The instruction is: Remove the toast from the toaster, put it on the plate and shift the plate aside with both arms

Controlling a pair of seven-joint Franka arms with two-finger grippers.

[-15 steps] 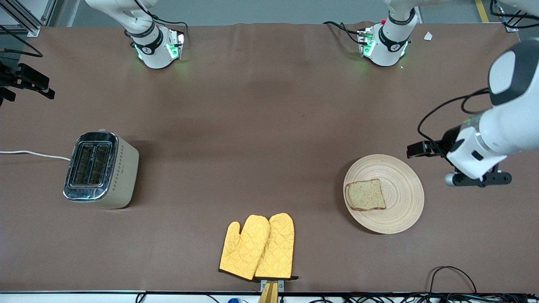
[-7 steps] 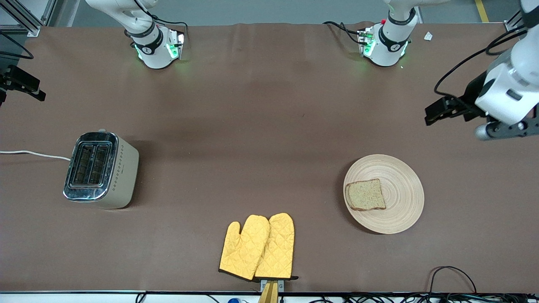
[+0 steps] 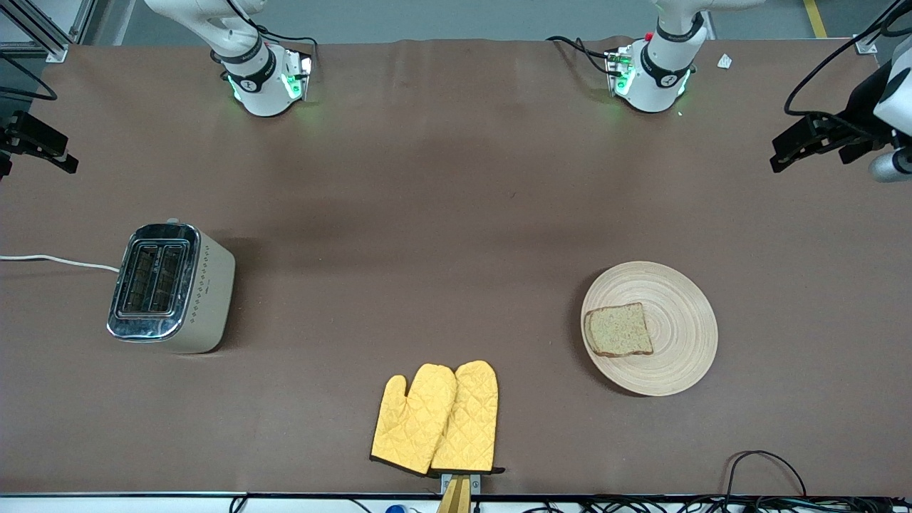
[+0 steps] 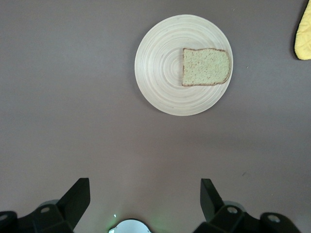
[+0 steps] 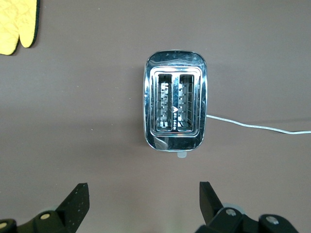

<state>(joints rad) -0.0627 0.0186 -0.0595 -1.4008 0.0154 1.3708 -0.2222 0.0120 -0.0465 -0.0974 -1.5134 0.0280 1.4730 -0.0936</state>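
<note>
Toaster (image 3: 171, 287), mitts (image 3: 435, 419) — well apart.

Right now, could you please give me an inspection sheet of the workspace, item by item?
Surface: brown table cover, flat, no spills seen.
Job's things: the toast lies on the plate, off-centre, toward the right arm's end; plate sits toward the left arm's end.
Clutter: toaster, both slots empty; pair of yellow oven mitts near the front edge.
Grippers: left gripper open, empty, over bare table beside the plate; right gripper open, empty, over bare table beside the toaster.
Cables: white toaster cord on the table; black cables at the front edge.
Surroundings: scrap of white paper by the left arm's base.
</note>
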